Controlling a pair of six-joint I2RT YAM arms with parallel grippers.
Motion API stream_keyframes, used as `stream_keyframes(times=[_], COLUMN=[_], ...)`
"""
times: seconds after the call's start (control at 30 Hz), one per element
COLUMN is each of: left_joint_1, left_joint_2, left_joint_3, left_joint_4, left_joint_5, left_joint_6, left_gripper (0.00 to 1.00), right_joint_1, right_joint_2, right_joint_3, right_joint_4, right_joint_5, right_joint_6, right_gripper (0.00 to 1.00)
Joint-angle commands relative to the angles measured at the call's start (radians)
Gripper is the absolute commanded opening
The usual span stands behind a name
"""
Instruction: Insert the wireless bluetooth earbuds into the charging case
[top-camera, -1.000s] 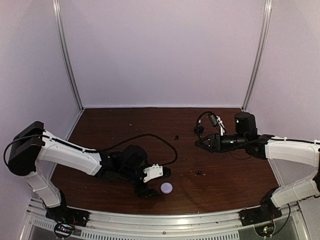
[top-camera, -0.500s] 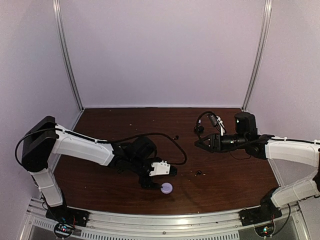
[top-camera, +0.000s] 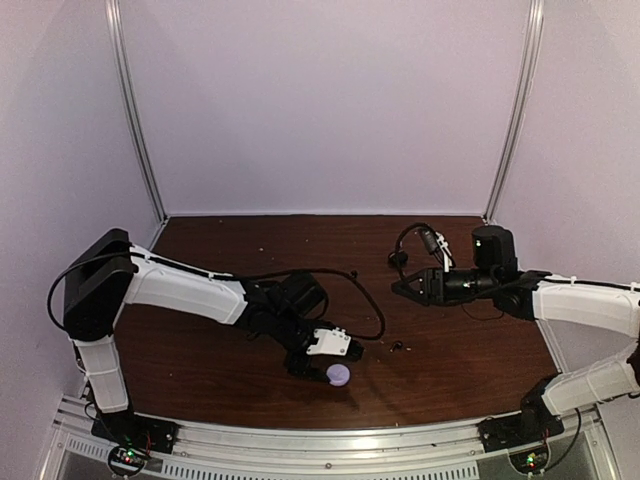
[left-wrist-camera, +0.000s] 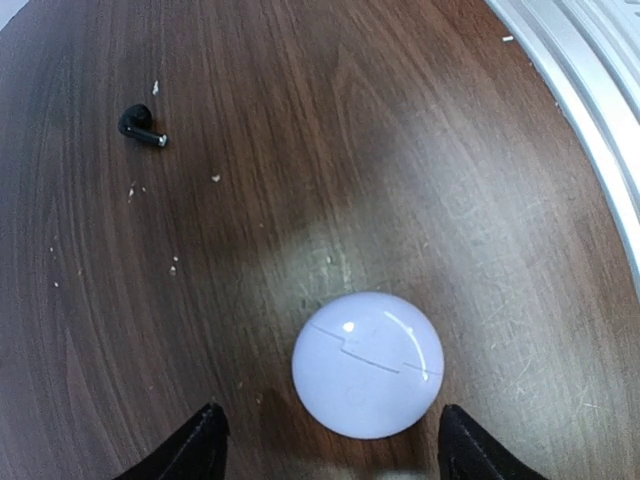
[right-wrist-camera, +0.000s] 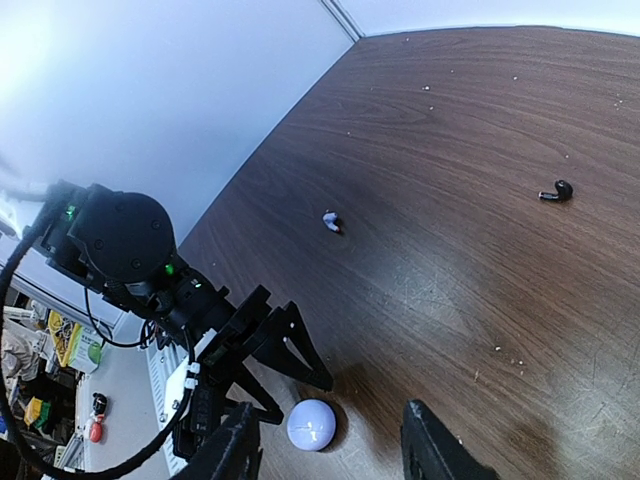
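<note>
The charging case (left-wrist-camera: 368, 363) is a round, pale lilac shell, lid shut, lying on the dark wood table (top-camera: 450, 380) near the front edge. My left gripper (left-wrist-camera: 335, 447) is open, and its black fingertips (left-wrist-camera: 205, 440) stand either side of the case (top-camera: 338, 374) without touching it. One black earbud (left-wrist-camera: 140, 125) lies well beyond the case. My right gripper (right-wrist-camera: 333, 445) hangs open and empty above the table's right half (top-camera: 400, 290). From there I see another black earbud (right-wrist-camera: 555, 190) and a pale lilac-white earbud (right-wrist-camera: 330, 221) lying apart on the wood.
The aluminium front rail (left-wrist-camera: 590, 90) runs just in front of the case. The left arm's black cable (top-camera: 365, 305) loops over the middle of the table. Pale crumbs (left-wrist-camera: 172, 268) are scattered on the wood. White walls enclose the back and sides.
My left arm has reached to the right along the front of the table, bringing its open jaws around the case. The right arm has barely moved.
</note>
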Motion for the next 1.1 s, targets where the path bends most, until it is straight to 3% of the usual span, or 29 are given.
stream_keyframes(times=[0.0,0.33,1.07], left_joint_1=[0.005,-0.001,-0.001], left_joint_2=[0.032,0.07,0.098], left_joint_3=[0.049,0.073,0.077], left_joint_4=[-0.012,-0.018,-0.009], left_joint_5=[0.057,0.09,0.14], left_joint_6=[0.015,-0.001,-0.005], left_gripper=[0.74,0.74,0.6], right_joint_1=[-0.01,-0.023,-0.052], right_joint_2=[-0.022,-0.046,-0.093], right_joint_3=[-0.006,-0.013,-0.014], right_joint_4=[0.012,0.002,-0.032], right_joint_5=[-0.002,0.002,0.018], right_joint_6=[-0.008,-0.019,-0.059], right_gripper=[0.5,0.5,0.5])
